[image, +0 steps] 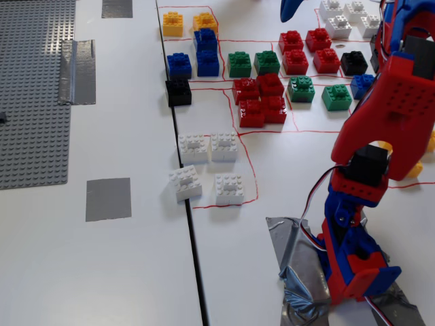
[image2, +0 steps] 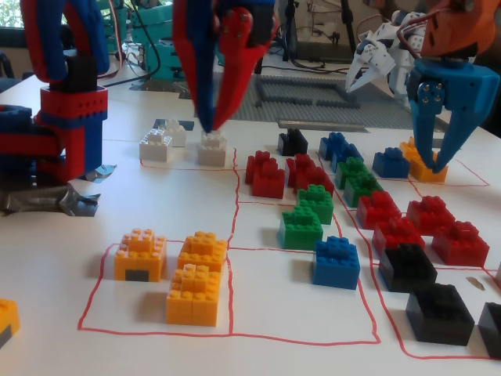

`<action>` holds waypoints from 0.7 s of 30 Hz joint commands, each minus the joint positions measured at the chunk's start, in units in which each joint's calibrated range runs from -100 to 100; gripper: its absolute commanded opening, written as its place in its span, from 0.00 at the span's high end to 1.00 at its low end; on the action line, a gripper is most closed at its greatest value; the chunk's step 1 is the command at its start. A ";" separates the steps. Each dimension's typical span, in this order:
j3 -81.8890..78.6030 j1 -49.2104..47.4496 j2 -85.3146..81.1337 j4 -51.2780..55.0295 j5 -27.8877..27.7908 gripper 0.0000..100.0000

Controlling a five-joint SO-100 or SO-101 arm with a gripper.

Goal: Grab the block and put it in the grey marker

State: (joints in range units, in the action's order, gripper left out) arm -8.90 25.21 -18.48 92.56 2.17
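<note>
Three yellow-orange blocks (image2: 140, 254), (image2: 203, 252), (image2: 193, 296) sit inside a red-outlined box near the front of the table. In the high fixed view only slivers of these blocks (image: 416, 170) show beside my red and blue arm (image: 397, 102), which hides the gripper there. The grey marker (image: 108, 199) lies flat on the left part of the table, far from the arm. In the low fixed view my gripper (image2: 210, 125) hangs raised and blurred, pointing down over a white brick (image2: 211, 149), well behind the blocks. Its fingers taper together and hold nothing.
Red (image2: 267, 176), green (image2: 300, 227), blue (image2: 336, 262) and black (image2: 407, 268) bricks fill the outlined boxes. Another arm's blue gripper (image2: 437, 153) stands over yellow bricks at the back right. A grey studded baseplate (image: 34, 88), a wrinkled tape strip (image: 77, 71) and the taped base (image: 357, 265) are also there.
</note>
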 commanded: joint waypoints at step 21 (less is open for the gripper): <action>-8.36 16.60 -8.42 3.31 14.95 0.74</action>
State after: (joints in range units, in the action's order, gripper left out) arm -17.53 40.21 -23.90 95.23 16.34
